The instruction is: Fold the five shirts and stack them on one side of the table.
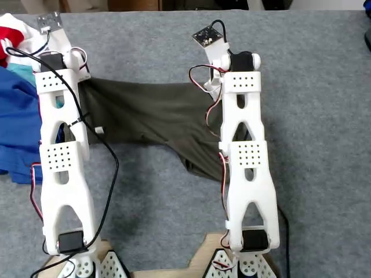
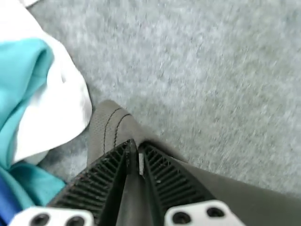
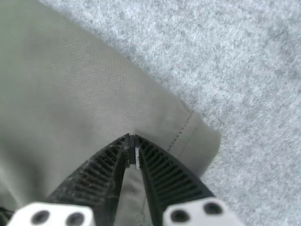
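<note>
Olive shirt (image 1: 151, 113) gripped at two corners
Left claw (image 2: 135, 153) and right claw (image 3: 131, 150) each clamp its hem tight; white cloth (image 2: 51, 108) lies beside the left claw.

Left arm (image 1: 61, 150): stretched forward along the table's left side, wrist tipped down. Left gripper (image 2: 135, 149): black ribbed jaws closed, pinching a fold of olive shirt (image 2: 110, 128). Right arm (image 1: 246, 150): stretched forward, parallel to the left. Right gripper (image 3: 130, 143): jaws closed, pinching the same shirt beside a stitched hem.
</note>
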Controlling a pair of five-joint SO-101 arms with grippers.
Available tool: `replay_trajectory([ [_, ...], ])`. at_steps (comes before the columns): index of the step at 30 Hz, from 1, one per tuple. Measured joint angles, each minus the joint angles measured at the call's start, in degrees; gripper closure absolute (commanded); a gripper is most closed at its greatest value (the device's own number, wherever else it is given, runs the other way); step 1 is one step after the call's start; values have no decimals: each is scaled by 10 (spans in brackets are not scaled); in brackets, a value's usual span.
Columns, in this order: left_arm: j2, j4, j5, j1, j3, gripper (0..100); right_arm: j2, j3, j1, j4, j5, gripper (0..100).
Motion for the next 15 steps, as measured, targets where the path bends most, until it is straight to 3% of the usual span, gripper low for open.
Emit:
replay_trajectory([
  [15,0,-96,0,7,0,978,0,0,0,0,0,992],
])
